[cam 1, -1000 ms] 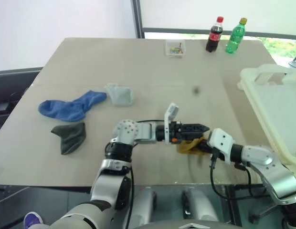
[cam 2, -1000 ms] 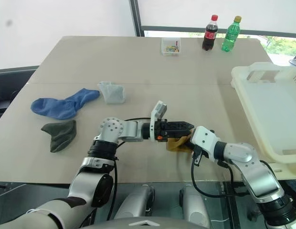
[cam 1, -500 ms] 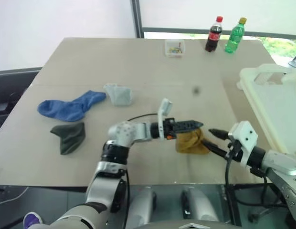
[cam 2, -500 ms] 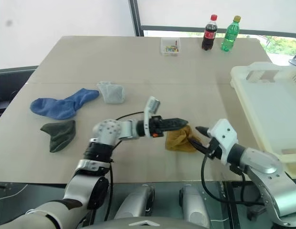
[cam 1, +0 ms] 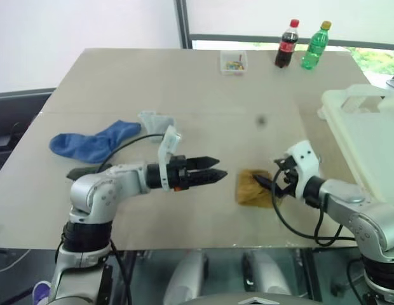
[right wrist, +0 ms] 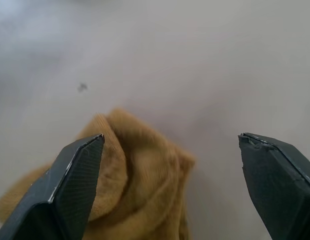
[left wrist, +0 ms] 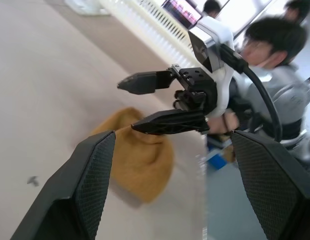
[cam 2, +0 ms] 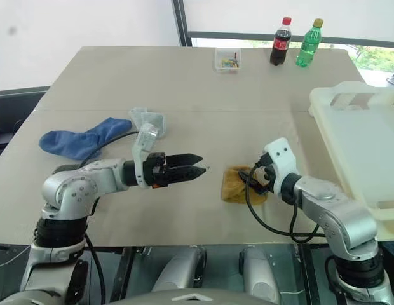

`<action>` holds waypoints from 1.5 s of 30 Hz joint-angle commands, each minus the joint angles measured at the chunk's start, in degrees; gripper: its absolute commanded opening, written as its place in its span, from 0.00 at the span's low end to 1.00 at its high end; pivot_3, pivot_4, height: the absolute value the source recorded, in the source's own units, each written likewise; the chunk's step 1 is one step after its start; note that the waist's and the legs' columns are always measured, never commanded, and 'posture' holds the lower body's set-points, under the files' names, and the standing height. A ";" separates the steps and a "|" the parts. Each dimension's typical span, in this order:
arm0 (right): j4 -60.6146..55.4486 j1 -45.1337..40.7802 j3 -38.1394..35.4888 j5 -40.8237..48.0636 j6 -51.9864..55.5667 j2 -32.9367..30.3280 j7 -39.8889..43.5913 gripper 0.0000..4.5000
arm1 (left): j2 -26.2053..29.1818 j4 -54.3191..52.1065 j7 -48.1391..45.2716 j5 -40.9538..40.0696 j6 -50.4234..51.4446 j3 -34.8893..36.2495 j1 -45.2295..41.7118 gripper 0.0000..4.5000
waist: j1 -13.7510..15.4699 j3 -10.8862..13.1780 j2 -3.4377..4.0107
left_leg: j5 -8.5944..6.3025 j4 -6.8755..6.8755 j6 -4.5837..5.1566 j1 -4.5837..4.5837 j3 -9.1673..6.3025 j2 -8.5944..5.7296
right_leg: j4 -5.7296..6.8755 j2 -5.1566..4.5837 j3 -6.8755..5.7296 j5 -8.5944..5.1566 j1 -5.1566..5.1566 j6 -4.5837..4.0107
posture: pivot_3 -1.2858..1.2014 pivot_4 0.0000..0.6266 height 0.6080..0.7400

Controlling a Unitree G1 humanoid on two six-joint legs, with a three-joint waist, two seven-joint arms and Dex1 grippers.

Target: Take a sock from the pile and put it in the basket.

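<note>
Head view: mustard sock (cam 1: 253,188) lies on table (cam 1: 203,89) between spread left gripper (cam 1: 213,177) and right gripper (cam 1: 263,184); basket (cam 1: 368,136) at right.
Left wrist: right gripper's fingers apart above sock.
Right wrist: fingers wide, sock below.

You could not see the whole basket (cam 1: 359,127); at three o'clock the picture's edge cut it off. The dark green sock (cam 1: 79,172) at nine o'clock lay mostly hidden behind the left arm. The small clear box (cam 1: 233,61) at twelve o'clock held bits too small to tell.
</note>
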 commanded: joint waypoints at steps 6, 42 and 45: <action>-3.09 2.21 0.23 2.34 6.63 -1.29 0.73 0.98 | 4.82 -10.39 -1.23 5.87 -10.82 -1.66 6.08 0.86 | -0.38 0.00 0.00 | 0.00 -0.11 0.01 0.07 0.01 0.03 | 0.00 0.08 -0.01 -0.02 0.02 0.00 | 0.52 0.24 1.00; 22.24 -15.26 -22.64 8.69 -19.85 -0.26 5.43 0.01 | 1.19 -5.50 -3.14 13.61 -26.90 -6.32 2.41 0.86 | -0.51 0.03 -0.08 | -0.01 0.30 0.02 0.12 0.30 0.42 | 0.12 0.74 0.22 0.14 0.08 -0.02 | 0.52 0.24 1.00; 27.48 -21.05 -25.95 6.54 -22.07 -1.38 0.64 0.01 | -3.36 -3.18 0.28 15.67 -28.41 -7.18 -1.25 0.86 | -0.53 0.03 -0.07 | -0.01 0.29 0.02 0.13 0.31 0.41 | 0.12 0.75 0.21 0.15 0.08 -0.03 | 0.52 0.24 1.00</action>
